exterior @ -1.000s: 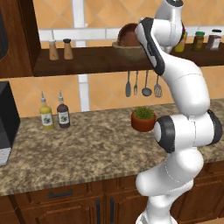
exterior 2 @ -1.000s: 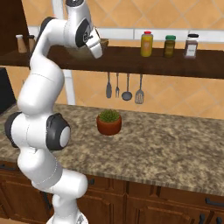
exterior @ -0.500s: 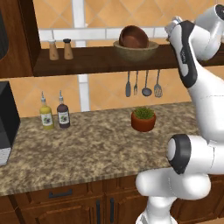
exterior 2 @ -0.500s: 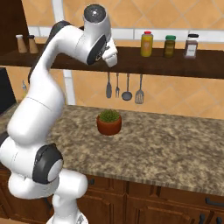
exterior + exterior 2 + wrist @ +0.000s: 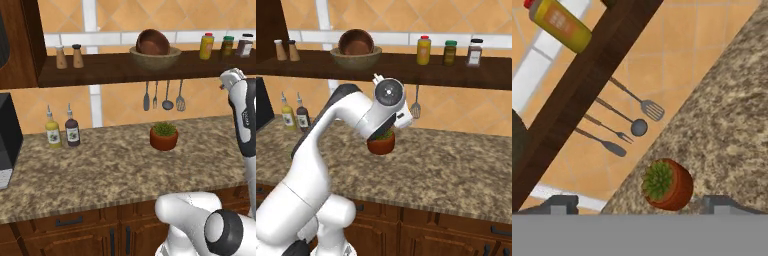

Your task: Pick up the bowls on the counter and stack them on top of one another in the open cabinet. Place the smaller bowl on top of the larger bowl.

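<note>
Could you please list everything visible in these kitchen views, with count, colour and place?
Small glossy reddish-brown wooden bowl: one, inside the tan bowl.
Wide light tan wooden bowl: one, on the dark wooden wall shelf.
Shakers: two, brown, shelf left.
Jars: three, yellow, green, dark, shelf right.
Hanging utensils: four, grey, under the shelf.
Terracotta pot with green plant: one, on the speckled granite counter.
Bottles: two, yellow and dark, counter left.
Black appliance: one, far left.
Gripper: open, empty, tips at the hand view's bottom.
</note>
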